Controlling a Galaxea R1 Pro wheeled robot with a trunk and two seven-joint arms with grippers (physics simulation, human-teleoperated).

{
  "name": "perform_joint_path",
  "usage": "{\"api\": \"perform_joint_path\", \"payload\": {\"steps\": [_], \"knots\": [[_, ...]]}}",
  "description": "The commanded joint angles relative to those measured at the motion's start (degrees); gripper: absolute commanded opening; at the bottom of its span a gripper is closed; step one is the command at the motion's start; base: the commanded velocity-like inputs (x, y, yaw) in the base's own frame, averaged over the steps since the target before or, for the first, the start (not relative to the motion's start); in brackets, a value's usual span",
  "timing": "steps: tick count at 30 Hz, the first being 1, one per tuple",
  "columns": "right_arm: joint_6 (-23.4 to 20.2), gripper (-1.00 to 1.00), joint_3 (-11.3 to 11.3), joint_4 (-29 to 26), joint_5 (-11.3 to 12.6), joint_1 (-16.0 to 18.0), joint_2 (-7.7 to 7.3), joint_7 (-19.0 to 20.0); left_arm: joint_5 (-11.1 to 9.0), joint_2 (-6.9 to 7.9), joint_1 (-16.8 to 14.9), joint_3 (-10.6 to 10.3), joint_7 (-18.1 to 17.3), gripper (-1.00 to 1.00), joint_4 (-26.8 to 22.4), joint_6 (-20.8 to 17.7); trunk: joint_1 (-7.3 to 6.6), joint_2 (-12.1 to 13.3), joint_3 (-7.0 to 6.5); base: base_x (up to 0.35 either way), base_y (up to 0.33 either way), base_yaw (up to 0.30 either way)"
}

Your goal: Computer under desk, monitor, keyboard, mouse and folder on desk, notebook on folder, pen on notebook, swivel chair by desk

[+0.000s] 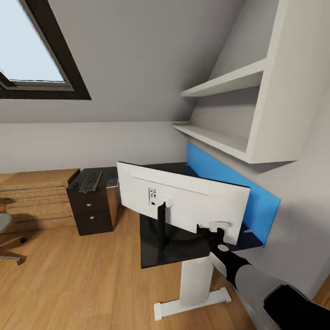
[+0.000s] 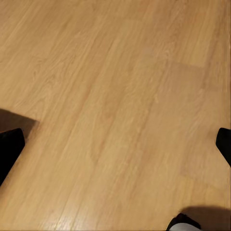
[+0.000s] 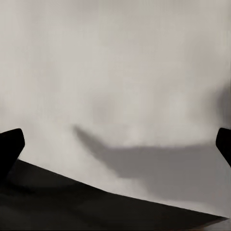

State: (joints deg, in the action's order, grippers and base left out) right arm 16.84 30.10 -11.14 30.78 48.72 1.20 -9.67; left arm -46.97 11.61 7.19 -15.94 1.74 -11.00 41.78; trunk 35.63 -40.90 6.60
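The right gripper [image 1: 219, 228] is pressed up against the lower edge of the monitor [image 1: 183, 199], whose pale back faces the head camera; in the right wrist view its dark fingertips [image 3: 10, 149] stand wide apart at the picture's edges with the monitor's grey rear surface between them, so the jaws are spread, and whether they pinch the panel I cannot tell. That arm reaches up from low on the robot's right, over the glossy black desk [image 1: 174, 250] on which the monitor's slim stand rests, with the blue back panel [image 1: 229, 183] and white wall shelves [image 1: 224, 114] behind. The left gripper [image 2: 115, 144] hangs spread over bare wood floor [image 2: 106, 86], while farther off the keyboard [image 1: 90, 181] lies on the black drawer unit [image 1: 91, 208], and the swivel chair [image 1: 7, 238] stands at the view's left edge, beneath the skylight [image 1: 32, 50].
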Motion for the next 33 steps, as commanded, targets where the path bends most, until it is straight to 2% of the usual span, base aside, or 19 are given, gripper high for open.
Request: {"api": "perform_joint_path", "payload": {"steps": [1,7,12,19,27,33], "knots": [[0.18,1.0,0.55,-0.02,0.33,0.06,0.01,-0.31,-0.49,0.04,0.03,-0.49,-0.24,1.0,-0.16,0.14,0.04,-0.06,0.06,0.138,-0.191,0.108],[0.21,1.0,0.58,-0.1,0.33,0.06,0.03,-0.35,-0.43,-0.37,0.02,-0.5,-0.98,1.0,-0.16,0.11,0.04,-0.06,0.02,0.042,-0.079,0.06],[0.21,1.0,0.64,-0.11,0.33,0.06,0.03,-0.42,-0.41,-0.48,0.02,-0.52,-1.03,1.0,-0.16,0.06,0.04,-0.06,0.17,0.034,-0.256,0.222],[0.21,1.0,0.57,-0.11,0.33,0.06,0.03,-0.41,-0.41,-0.53,0.02,-0.52,-1.11,1.0,-0.16,0.05,0.04,-0.06,0.66,0.214,-0.155,0.155],[0.21,1.0,0.57,-0.08,0.33,0.06,0.03,-0.38,-0.3,-0.58,0.02,-0.58,-1.14,1.0,-0.16,0.04,0.04,-0.06,1.31,0.027,-0.042,0.102],[0.21,1.0,0.62,-0.05,0.33,0.06,0.03,-0.38,-0.17,-0.77,0.02,-0.58,-1.2,1.0,-0.16,-0.03,0.04,-0.06,1.8,0.001,-0.264,0.096]]}}
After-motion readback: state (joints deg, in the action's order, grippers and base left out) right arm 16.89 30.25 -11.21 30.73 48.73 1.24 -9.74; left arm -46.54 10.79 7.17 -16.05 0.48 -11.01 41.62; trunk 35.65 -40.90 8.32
